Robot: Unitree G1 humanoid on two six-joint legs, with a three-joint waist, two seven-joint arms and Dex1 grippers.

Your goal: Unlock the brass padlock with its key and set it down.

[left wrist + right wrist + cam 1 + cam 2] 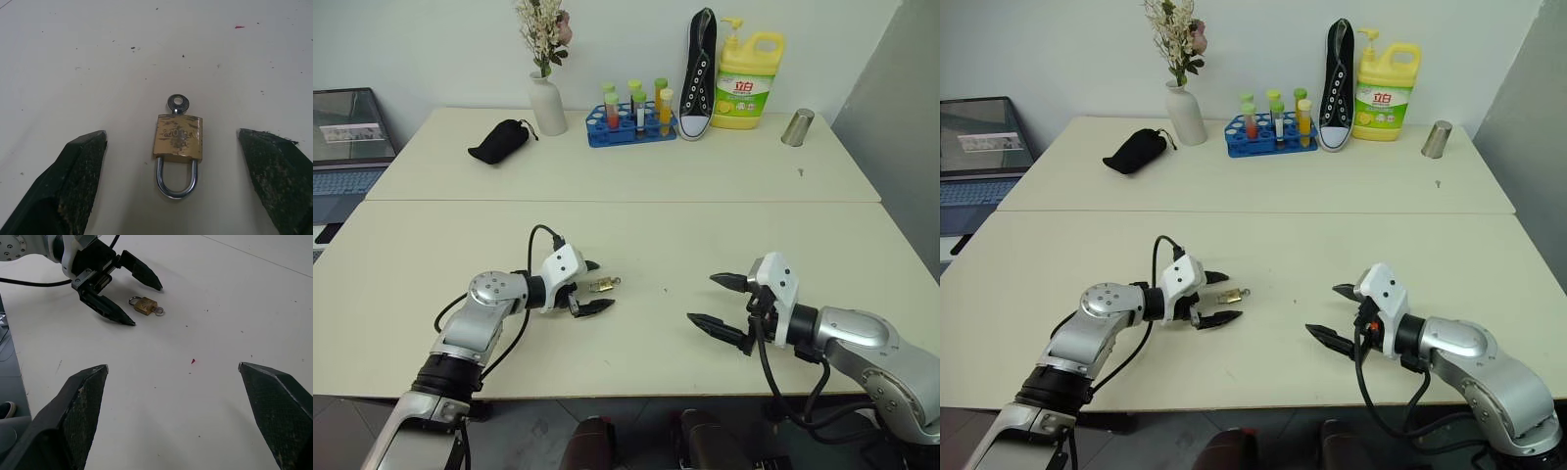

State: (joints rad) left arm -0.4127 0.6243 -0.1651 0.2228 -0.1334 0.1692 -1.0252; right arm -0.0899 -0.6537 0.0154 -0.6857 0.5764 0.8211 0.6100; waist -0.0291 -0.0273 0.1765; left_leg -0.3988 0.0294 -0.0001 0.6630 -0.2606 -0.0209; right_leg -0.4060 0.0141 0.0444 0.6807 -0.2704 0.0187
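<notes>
My left pincer (pixel 590 286) gapes wide around the brass padlock (pixel 178 136) lying on the bench (pixel 636 343) (key (pixel 177 103) inserted, shackle shut), so gripping, unlocking, setting down remain.

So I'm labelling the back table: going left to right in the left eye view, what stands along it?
Black pouch → white vase → blue tube rack → black sneaker → yellow detergent jug → metal cup.

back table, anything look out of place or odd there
Yes: a black sneaker stands on end against the wall, between the test tube rack and the yellow detergent jug. A shoe propped upright among those items looks odd. Nothing looks spilled or broken.
</notes>
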